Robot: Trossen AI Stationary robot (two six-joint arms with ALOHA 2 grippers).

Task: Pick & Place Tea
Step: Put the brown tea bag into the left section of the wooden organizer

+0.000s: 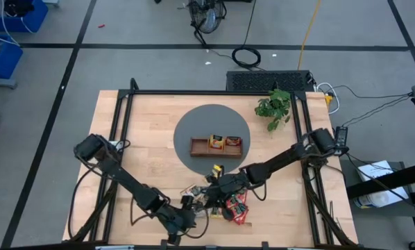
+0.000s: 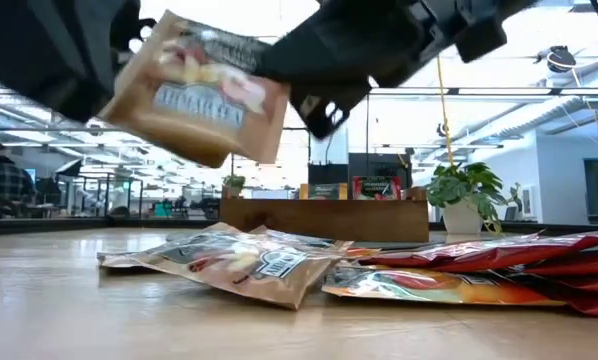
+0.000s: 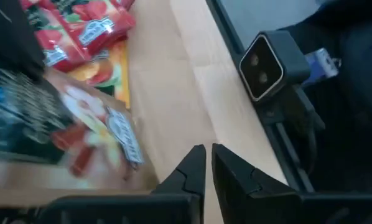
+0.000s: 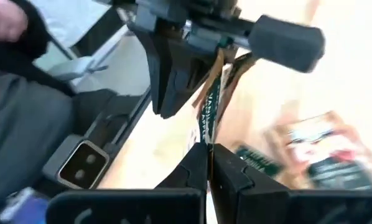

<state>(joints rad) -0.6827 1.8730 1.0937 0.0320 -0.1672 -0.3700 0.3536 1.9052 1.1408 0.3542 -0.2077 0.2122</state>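
Clearly the step in hand is a lift: the right hand (image 4: 208, 149) has its fingers pressed together on the edge of a tan tea sachet (image 2: 204, 90), which hangs tilted in the air above the pile in the low view, its lettering side toward the camera. From above, the right hand (image 1: 218, 184) sits over the near-middle of the table (image 1: 145, 125), while the left hand (image 1: 187, 217) moves close by at the near edge, its fingers (image 3: 192, 171) nearly together and holding nothing that shows. To do this well, I judge the sachet should rise straight and slowly — a pinch on a thin edge lets a flat packet swing or slip — and only then travel toward the wooden tray (image 1: 216, 145) on the grey round mat (image 1: 193, 125), where two compartments already show packets and the one nearest the left arm looks free. The rest of the tea (image 2: 269, 265) lies in a loose overlapping heap below, tan packets on one side and red sachets (image 1: 238, 208) on the other, so a low carry could drag them. Room is tight at the start: the two hands are near each other, and the pile lies just beside the table's near edge, where a camera housing (image 3: 270, 62) stands on the frame. Toward the tray the way is open; the plant (image 1: 275, 105) stands well apart to the right.
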